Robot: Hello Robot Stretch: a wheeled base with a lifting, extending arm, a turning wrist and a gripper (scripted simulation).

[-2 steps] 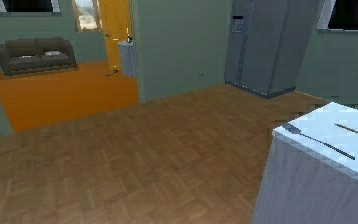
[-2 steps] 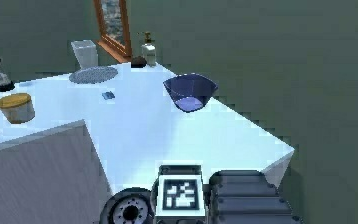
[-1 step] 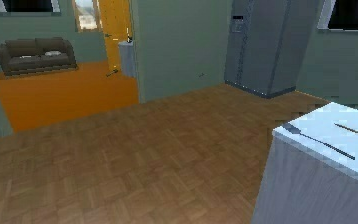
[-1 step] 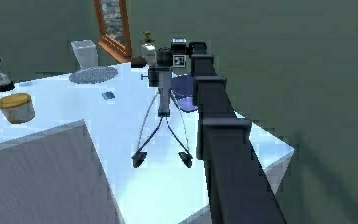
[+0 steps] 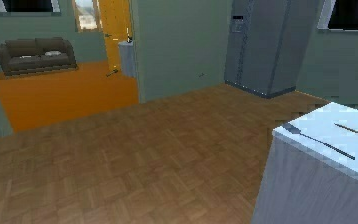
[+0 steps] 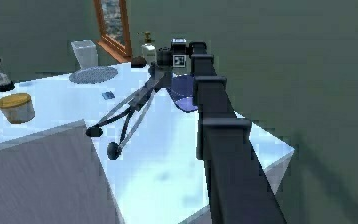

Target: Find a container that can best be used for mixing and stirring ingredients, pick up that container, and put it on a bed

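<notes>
The arm (image 6: 222, 140) reaches out over the pale countertop (image 6: 167, 170), and the gripper (image 6: 103, 140) lies low above it, its two thin fingers (image 6: 114, 150) pointing toward the arm side view's left. At their far end there is only bare countertop, so the gripper holds nothing; how the fingers themselves are set cannot be told. Two things could be the container for mixing: a bluish rounded thing (image 6: 182, 96) just beside the arm, near the gripper's body, and a yellowish round vessel (image 6: 15, 107) well apart, toward the view's left. Which of them is the proper one is not sure, and this is the first risk: the robot may take the wrong one. The second risk is the bluish thing itself. It is so near to the arm that a turn of the base would probably push it along the countertop or over the edge. A grey plate (image 6: 92, 74) and a bottle (image 6: 147, 45) stand farther out, and a longer reach could strike them.
</notes>
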